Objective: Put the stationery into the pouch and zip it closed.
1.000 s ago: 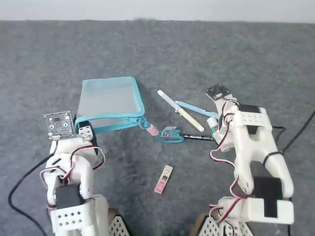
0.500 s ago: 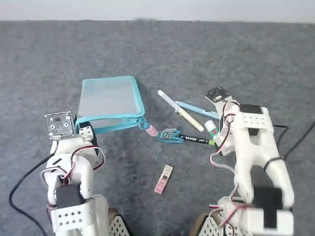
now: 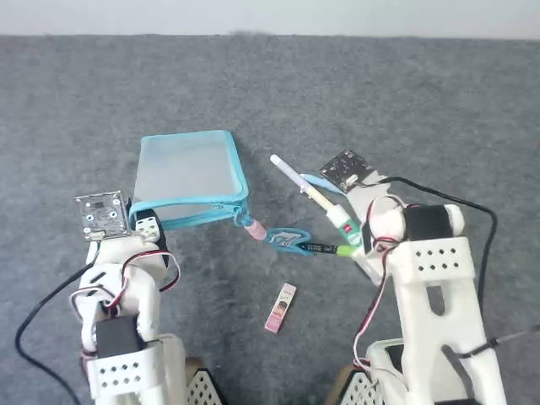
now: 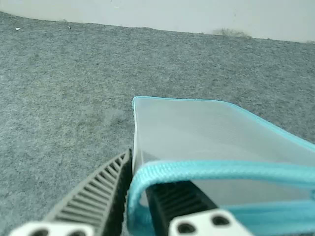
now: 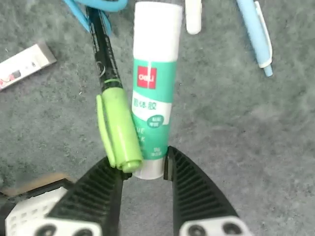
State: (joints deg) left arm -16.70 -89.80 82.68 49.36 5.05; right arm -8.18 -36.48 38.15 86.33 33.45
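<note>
On my high feed the left gripper (image 3: 148, 224) sits at the 7 o'clock corner of the pouch (image 3: 186, 172), and its own wrist camera shows the fingers (image 4: 101, 192) pinching the pouch's teal zipper edge. The pouch's mouth edge is held up off the table, its mouth facing 6 o'clock. At the pouch's 5 o'clock corner I see a small pink tag (image 3: 256, 228); I cannot tell whether it is the zip pull. Just beyond it at 4 o'clock is a teal clip (image 3: 289, 241). A pink packet (image 3: 280, 307) lies alone toward 6 o'clock from the clip. A black pen (image 3: 323, 248) with a green cap runs from the clip toward 3 o'clock. At 12 o'clock from the pen a white pen (image 3: 297, 180) and a blue pen (image 3: 315, 180) lie close together. The right gripper (image 5: 145, 169) clamps the base of the glue stick (image 5: 152, 96), with the black pen's green cap wedged against one finger.
</note>
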